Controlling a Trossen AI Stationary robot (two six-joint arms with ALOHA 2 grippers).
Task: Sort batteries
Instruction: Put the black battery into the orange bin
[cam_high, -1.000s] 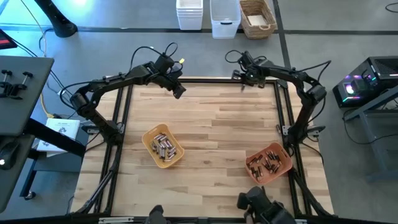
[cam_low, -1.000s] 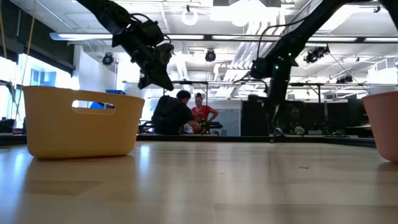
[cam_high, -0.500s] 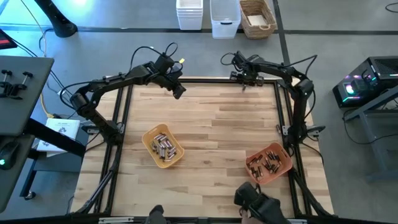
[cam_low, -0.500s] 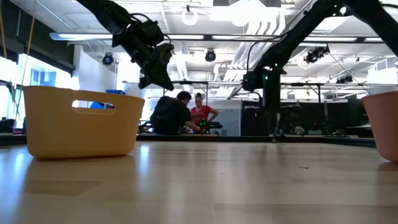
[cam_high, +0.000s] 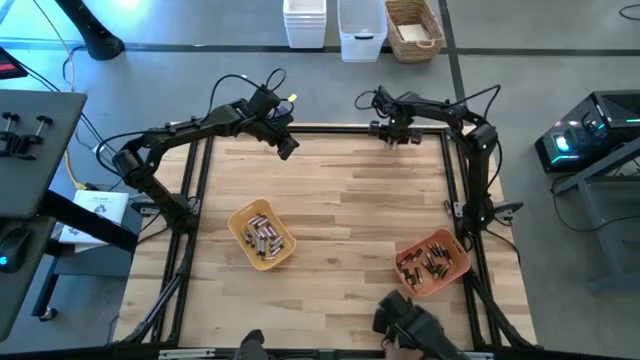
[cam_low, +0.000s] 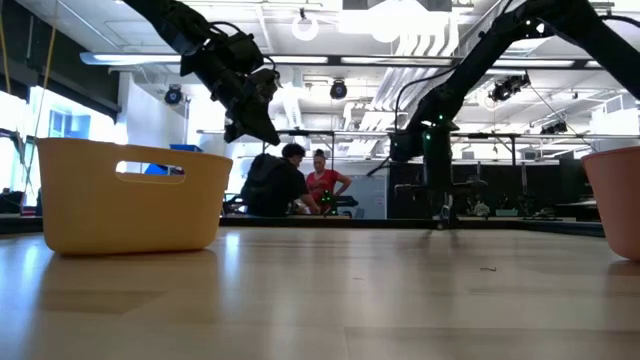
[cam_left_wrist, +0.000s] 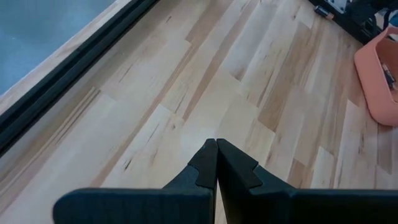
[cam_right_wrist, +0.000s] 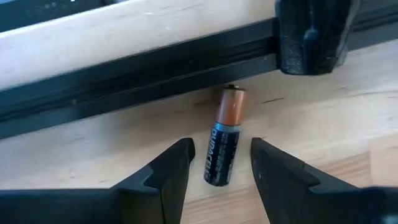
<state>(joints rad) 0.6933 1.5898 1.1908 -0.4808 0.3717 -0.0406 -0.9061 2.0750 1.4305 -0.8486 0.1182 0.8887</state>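
Two dark, jointed arms with looping black cables

The middle of the worktop (cam_high: 350, 205) lies bare and open to passage, with the yellow tray (cam_high: 262, 236) and the orange tray (cam_high: 432, 262) standing well apart toward its near side. At the far edge a battery (cam_right_wrist: 222, 144) lies against the black frame rail (cam_right_wrist: 137, 68) (a black clamp block (cam_right_wrist: 314, 34) stands close by), leaving room only on its worktop side.

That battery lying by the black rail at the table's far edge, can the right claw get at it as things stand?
Probably yes: the right claw is open with the battery lying between its fingers, nothing over it, though the black rail sits close behind.
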